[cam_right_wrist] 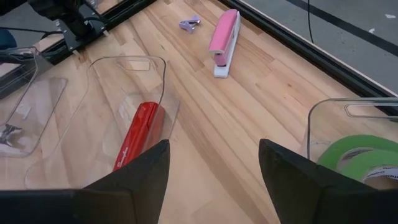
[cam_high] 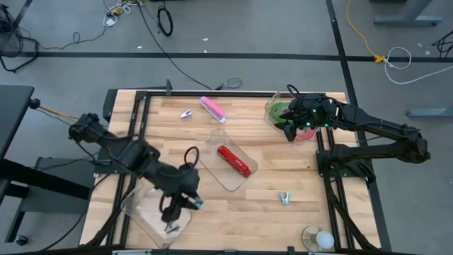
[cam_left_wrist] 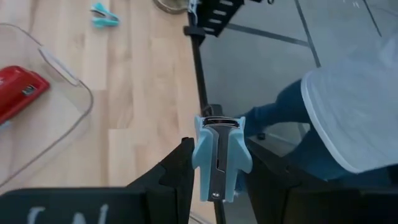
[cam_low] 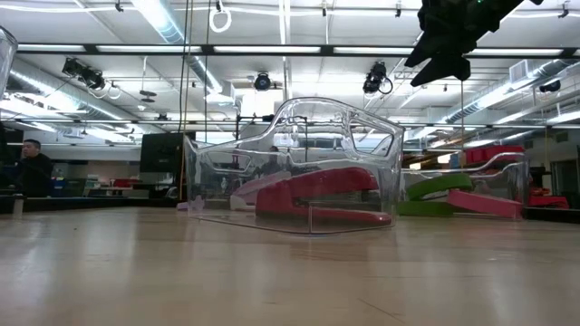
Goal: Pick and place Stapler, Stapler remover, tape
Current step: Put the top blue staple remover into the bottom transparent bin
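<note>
My left gripper (cam_high: 190, 203) is shut on a light-blue staple remover (cam_left_wrist: 217, 155) over the table's near left, beside a clear tray (cam_high: 145, 212) that holds another remover (cam_high: 170, 228). A red stapler (cam_high: 234, 161) lies in the middle clear tray (cam_high: 212, 142). A pink stapler (cam_high: 212, 108) and a pale purple remover (cam_high: 186, 113) lie on the table at the far side. A third, light-blue remover (cam_high: 284, 197) lies near right. Green tape (cam_right_wrist: 360, 158) and a red-pink ring (cam_high: 306, 134) sit in the right clear tray (cam_high: 270, 108). My right gripper (cam_right_wrist: 214, 168) is open and empty beside that tray. My left gripper pinches the light-blue staple remover between its two fingers, which press on the blue plastic side wings (cam_left_wrist: 198, 163). The remover lies along the fingers and sticks out past their tips. It is lifted clear of the table and the tray.
A round whitish object (cam_high: 318, 239) sits at the table's near right corner. A black frame (cam_high: 322, 163) runs along the table's edges. A person in blue trousers and a white top (cam_left_wrist: 348, 112) stands beyond the table's edge. Bare wood lies between the trays.
</note>
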